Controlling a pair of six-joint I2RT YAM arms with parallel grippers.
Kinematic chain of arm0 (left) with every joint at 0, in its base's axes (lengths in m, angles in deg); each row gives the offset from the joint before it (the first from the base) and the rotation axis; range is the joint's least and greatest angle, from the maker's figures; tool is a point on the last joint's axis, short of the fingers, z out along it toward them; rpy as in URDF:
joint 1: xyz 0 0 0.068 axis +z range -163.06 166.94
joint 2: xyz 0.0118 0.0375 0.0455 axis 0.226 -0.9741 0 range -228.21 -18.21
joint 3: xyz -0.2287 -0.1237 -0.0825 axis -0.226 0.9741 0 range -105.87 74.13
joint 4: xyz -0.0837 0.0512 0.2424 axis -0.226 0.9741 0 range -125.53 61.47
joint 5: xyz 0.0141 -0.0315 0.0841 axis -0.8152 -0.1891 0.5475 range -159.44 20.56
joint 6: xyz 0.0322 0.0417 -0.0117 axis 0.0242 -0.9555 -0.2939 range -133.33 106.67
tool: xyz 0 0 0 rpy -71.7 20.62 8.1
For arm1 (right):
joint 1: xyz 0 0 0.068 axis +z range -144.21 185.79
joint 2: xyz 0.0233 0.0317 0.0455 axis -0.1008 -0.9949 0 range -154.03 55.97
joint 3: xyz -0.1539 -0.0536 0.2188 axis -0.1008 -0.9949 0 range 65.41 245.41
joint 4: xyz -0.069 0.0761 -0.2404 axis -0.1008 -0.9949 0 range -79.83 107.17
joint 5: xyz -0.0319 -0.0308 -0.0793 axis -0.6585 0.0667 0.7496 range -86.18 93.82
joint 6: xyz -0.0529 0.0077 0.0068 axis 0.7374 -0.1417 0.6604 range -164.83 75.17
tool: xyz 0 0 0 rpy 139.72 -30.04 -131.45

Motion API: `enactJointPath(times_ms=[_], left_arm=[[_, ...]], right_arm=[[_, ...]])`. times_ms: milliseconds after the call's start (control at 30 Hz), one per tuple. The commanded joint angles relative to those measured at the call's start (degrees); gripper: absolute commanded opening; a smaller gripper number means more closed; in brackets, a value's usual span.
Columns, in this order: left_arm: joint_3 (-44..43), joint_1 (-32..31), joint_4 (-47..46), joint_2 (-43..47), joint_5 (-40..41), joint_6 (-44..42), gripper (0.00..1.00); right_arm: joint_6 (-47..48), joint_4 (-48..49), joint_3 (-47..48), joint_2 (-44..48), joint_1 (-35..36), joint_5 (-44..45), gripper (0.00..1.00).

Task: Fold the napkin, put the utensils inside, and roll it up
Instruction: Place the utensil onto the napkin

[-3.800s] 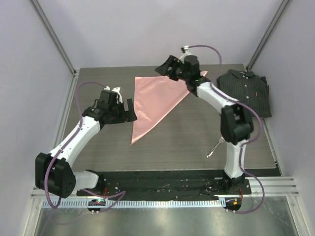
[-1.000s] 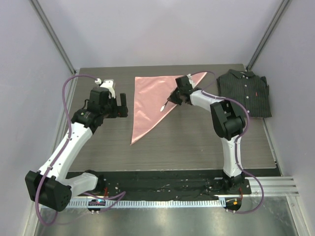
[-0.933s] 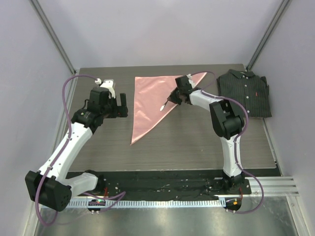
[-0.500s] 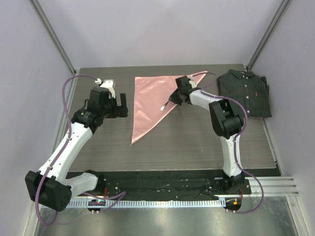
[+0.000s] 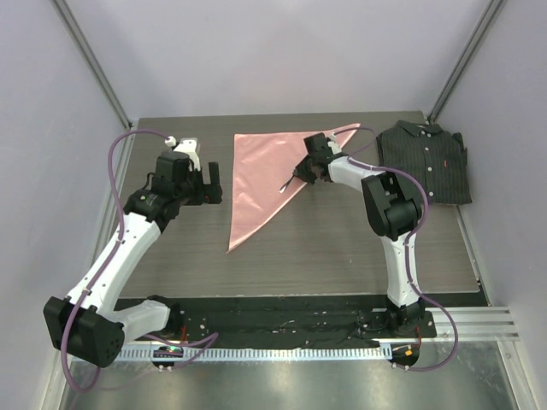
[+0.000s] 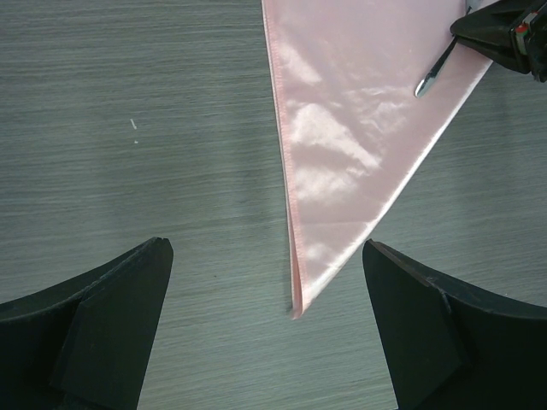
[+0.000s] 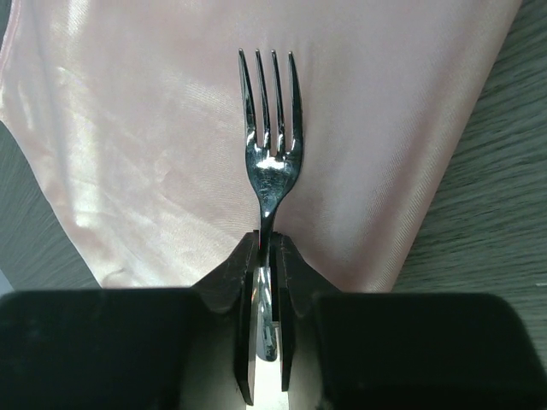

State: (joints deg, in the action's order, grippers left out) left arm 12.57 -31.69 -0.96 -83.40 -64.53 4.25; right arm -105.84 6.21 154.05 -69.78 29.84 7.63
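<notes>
Now: fork going onto the folded napkin.
I have the right gripper [image 7: 265, 342] low over the napkin [image 7: 154, 128], which lies flat as a triangle on the table [image 6: 128, 171]. Its narrow jaws flank the handle of the fork [image 7: 270, 162], tines out over the pink cloth where the roll should trap them. Whether the fingers pinch it or stand slack, I cannot tell. The left gripper [image 6: 265, 256] hangs spread wide and empty above the table just left of the napkin, I reckon parked clear for the roll.
</notes>
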Motion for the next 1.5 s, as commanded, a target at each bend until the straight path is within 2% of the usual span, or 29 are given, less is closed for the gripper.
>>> enactJointPath(times_ms=[0, 133, 467, 700, 900, 1067, 1200, 1467], left_arm=[[0.0, 0.3, -1.0, 1.5, -0.3, 0.1, 1.0], [-0.1, 0.3, -1.1, 1.4, -0.4, 0.1, 1.0], [0.1, 0.3, -1.1, 1.3, -0.6, 0.1, 1.0], [0.1, 0.3, -1.1, 1.1, -0.9, 0.3, 1.0], [0.0, 0.2, -1.0, 0.8, -1.8, 0.4, 1.0], [-0.1, 0.3, -0.7, 0.2, -1.0, 0.2, 1.0], [-0.2, 0.3, -0.6, -0.5, -0.5, 0.0, 1.0], [-0.4, 0.3, -0.5, -2.1, -0.3, -0.2, 1.0]], right_arm=[[0.6, -1.4, -0.2, -1.0, 0.2, 2.9, 0.18], [0.4, -1.6, -0.6, -0.9, 0.2, 3.0, 0.25], [-0.2, -0.2, -1.4, 0.0, 0.2, -0.3, 0.33], [4.7, 2.1, -4.2, 8.5, -0.3, -1.5, 0.39], [10.9, 8.7, -8.8, 14.5, -6.9, -7.4, 0.43], [13.5, 15.6, -12.0, 11.6, -15.5, -16.3, 0.43], [15.5, 18.3, -9.2, 6.8, -19.6, -21.3, 0.44], [17.0, 19.8, -3.4, -0.2, -22.5, -22.6, 0.44]])
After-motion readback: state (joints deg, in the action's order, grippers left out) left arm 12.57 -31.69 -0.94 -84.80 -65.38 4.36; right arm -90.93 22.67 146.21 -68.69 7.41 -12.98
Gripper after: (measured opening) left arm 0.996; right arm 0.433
